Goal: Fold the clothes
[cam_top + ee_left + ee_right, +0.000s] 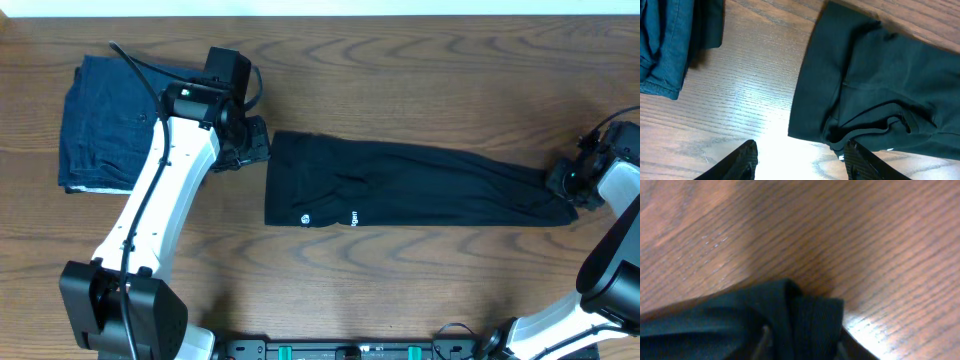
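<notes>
We see a black shirt (420, 185) lying long and flat across the worktop (400, 80).
Our left claw (800, 161) is partly open just beside its left edge, holding nothing. Our right claw (801, 342) pinches the bunched right end. Two tiny white marks (305, 218) sit near the bottom edge; we cannot read them. Folded blue cloth (100, 120) lies far left.

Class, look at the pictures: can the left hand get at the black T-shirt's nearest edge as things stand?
Probably yes. The left hand hangs open right at the edge of the T-shirt, and nothing lies between them.
</notes>
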You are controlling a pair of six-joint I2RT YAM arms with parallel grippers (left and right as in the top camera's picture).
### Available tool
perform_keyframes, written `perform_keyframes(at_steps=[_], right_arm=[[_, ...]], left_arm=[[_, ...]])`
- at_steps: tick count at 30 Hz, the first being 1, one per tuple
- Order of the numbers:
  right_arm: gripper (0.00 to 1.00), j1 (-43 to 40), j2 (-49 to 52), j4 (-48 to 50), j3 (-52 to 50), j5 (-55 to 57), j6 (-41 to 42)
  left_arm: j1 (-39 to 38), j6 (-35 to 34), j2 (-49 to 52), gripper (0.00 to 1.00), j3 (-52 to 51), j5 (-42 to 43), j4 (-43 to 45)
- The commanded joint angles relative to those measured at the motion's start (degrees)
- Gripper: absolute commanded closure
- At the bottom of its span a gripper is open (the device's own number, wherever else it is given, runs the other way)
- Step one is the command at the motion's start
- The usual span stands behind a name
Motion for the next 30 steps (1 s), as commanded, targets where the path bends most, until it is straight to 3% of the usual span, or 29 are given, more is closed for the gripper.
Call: perform_keyframes(at_steps=[1, 3, 4, 7, 8, 14, 16, 21, 30], right_arm=[[0.88, -0.9, 0.6, -0.3, -1.7, 1.2, -0.1], [0.99, -1.1, 0.4, -0.6, -0.5, -1.0, 0.0], [0.99, -1.2, 0.3, -0.8, -0.2, -1.6, 0.0], [0.99, -1.2, -0.2, -3.2, 2.8, -3.0, 0.9], [0.99, -1.2, -0.3, -4.5, 4.2, -3.2, 0.9], [0.99, -0.3, -0.3, -17.5, 14.3, -5.8, 1.4], [0.99, 0.2, -0.3, -22.1, 17.4, -8.1, 2.6], [0.99, 1.4, -0.3, -32.3, 23.1, -14.5, 5.9], [0.99, 8.0, -0.3, -39.8, 24.3, -28.4, 6.9]], left_arm=[[0.3, -0.8, 0.3, 0.42, -0.5, -0.5, -0.3], [0.3, -0.7, 0.3, 0.42, -0.5, -0.5, -0.3], [0.3, -0.7, 0.3, 0.41, -0.5, -0.5, -0.3], [0.3, -0.7, 0.3, 0.14, -0.5, -0.5, -0.3], [0.3, -0.7, 0.3, 0.09, -0.5, -0.5, -0.3], [0.3, -0.7, 0.3, 0.07, -0.5, -0.5, -0.3], [0.3, -0.7, 0.3, 0.02, -0.5, -0.5, -0.3], [0.3, -0.7, 0.3, 0.02, -0.5, -0.5, -0.3], [0.3, -0.7, 0.3, 0.02, -0.5, -0.5, -0.3]])
